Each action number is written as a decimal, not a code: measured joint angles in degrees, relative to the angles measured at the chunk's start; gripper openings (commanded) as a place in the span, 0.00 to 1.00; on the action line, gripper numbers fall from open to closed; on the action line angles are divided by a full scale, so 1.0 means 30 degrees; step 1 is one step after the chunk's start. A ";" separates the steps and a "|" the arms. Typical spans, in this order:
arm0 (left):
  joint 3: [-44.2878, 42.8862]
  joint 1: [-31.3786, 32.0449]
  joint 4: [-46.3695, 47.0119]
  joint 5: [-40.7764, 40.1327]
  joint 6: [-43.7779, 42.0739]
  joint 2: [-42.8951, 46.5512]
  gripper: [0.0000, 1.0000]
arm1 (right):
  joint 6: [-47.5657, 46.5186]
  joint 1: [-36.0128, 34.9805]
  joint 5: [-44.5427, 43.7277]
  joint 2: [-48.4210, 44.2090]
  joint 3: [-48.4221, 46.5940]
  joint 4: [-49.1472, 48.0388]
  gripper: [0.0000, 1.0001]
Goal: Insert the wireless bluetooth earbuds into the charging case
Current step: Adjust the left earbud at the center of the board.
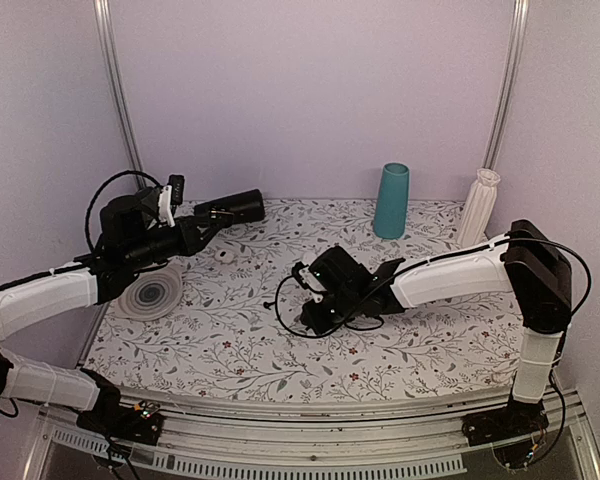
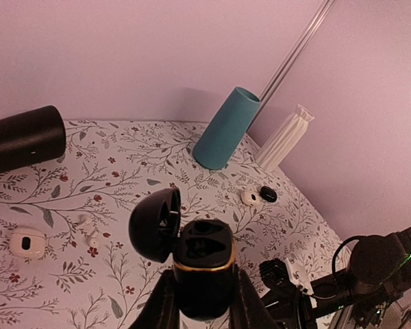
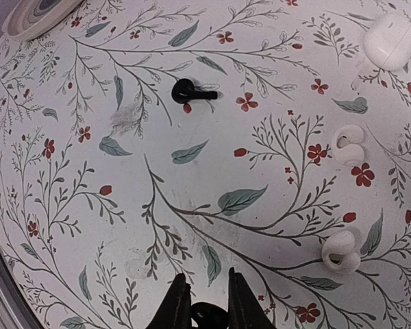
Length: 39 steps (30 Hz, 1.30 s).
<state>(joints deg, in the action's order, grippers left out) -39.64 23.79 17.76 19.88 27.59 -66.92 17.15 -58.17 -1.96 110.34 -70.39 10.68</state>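
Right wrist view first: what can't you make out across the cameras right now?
- Right wrist: the dark item in the right pincer, likely an earbud, is cut by the bottom edge; its pose is unreadable.
- Left wrist: the open case has sockets too dark to tell if empty.
- Top: case lost against the left arm.

floral-print table [image 1: 230,350] with teal cup [image 1: 391,200], white vase [image 1: 477,207], ringed plate [image 1: 152,295], one black earbud [image 3: 192,91]
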 measured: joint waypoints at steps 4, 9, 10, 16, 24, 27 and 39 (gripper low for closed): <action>-0.0066 0.0168 0.0015 0.0226 -0.0124 -0.0248 0.00 | 0.0794 0.0219 0.0051 0.0066 0.0015 -0.0007 0.17; -0.0073 0.0393 0.0000 0.0423 -0.0328 -0.0357 0.00 | 0.1902 0.0328 0.0036 0.0364 0.0029 0.0138 0.17; -0.0073 0.0408 0.0000 0.0466 -0.0357 -0.0350 0.00 | 0.2164 0.0328 0.0036 0.0401 0.0029 0.0197 0.17; -0.0087 0.0452 0.0000 0.0612 -0.0481 -0.0452 0.00 | 0.3490 0.0321 -0.0058 0.0459 0.0525 0.0554 0.18; -0.0095 0.0503 0.0007 0.0670 -0.0510 -0.0583 0.00 | 0.4415 0.0328 -0.0240 0.0685 0.0532 0.0998 0.30; -0.0095 0.0532 0.0007 0.0670 -0.0554 -0.0583 0.00 | 0.4583 0.0328 -0.0248 0.0685 0.0532 0.1056 0.33; -0.0102 0.0554 0.0000 0.0729 -0.0699 -0.0583 0.00 | 0.4714 0.0787 0.0576 0.0517 0.0896 0.0678 0.52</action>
<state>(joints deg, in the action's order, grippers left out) -39.94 25.45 17.76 22.06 25.50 -68.66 31.29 -55.81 -0.23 111.90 -67.70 12.71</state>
